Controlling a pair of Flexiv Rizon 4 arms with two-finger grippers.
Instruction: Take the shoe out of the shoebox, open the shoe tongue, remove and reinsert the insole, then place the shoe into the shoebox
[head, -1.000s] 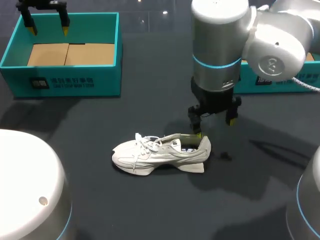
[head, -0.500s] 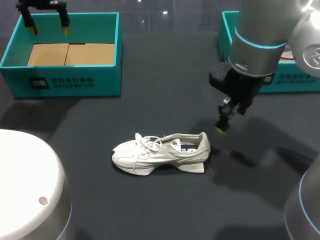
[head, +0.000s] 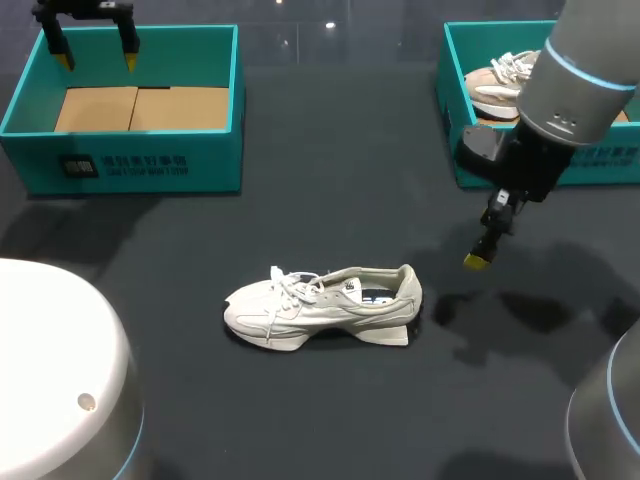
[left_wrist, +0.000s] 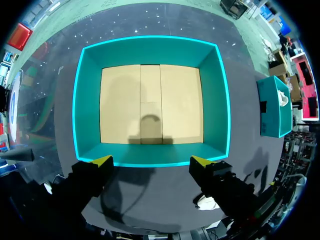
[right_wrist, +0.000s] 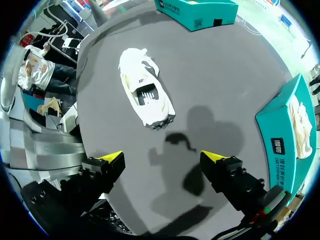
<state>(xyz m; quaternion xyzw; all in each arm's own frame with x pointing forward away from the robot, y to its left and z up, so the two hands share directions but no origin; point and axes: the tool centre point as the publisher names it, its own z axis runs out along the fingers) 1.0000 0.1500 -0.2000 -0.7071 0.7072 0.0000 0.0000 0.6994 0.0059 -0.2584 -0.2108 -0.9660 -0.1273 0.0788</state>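
Note:
A white lace-up shoe (head: 320, 305) lies on its sole on the dark table, toe to the left; the right wrist view shows it (right_wrist: 145, 95) ahead of the fingers, with its dark insole showing in the opening. My right gripper (head: 478, 258) hangs open to the right of the heel, clear of the shoe, and its yellow tips stand wide apart with nothing between them (right_wrist: 165, 159). At the back left, my left gripper (head: 97, 55) hovers open over the near side of a teal shoebox (head: 140, 160). That box (left_wrist: 150, 50) holds only a cardboard floor.
A second teal box (head: 610, 165) stands at the back right with another pale shoe (head: 500, 85) inside; it (right_wrist: 285, 130) is beside my right gripper. Dark bare table surrounds the white shoe.
My right arm has swung from just over the shoe's heel to the right, toward the back-right box, still open. The shoe and the left arm have not moved.

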